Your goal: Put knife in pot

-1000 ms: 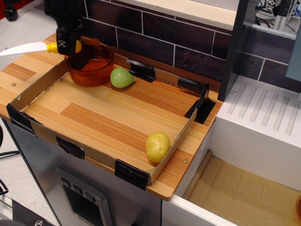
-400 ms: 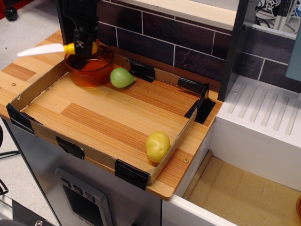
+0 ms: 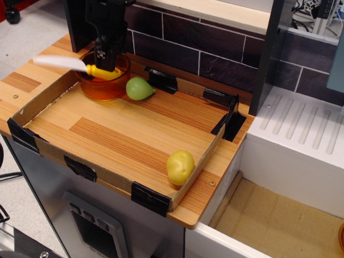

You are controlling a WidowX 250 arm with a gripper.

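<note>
The knife has a white blade [image 3: 59,62] and a yellow handle [image 3: 103,72]. It lies tilted, with the handle down inside the orange translucent pot [image 3: 102,86] and the blade sticking out left over the rim. The pot stands in the far left corner of the cardboard tray [image 3: 48,148]. My black gripper [image 3: 107,63] hangs straight above the pot, its fingertips just over the handle. The jaws look parted and no longer clamp the knife.
A green pear [image 3: 138,88] lies right beside the pot. A yellow potato-like lump [image 3: 179,166] sits at the tray's near right wall. A dark tiled wall is behind, and a white sink unit [image 3: 301,145] is to the right.
The gripper moved right to above the pot and lowered. The knife, held level before, now tilts with its handle dropped into the pot below the fingers.
</note>
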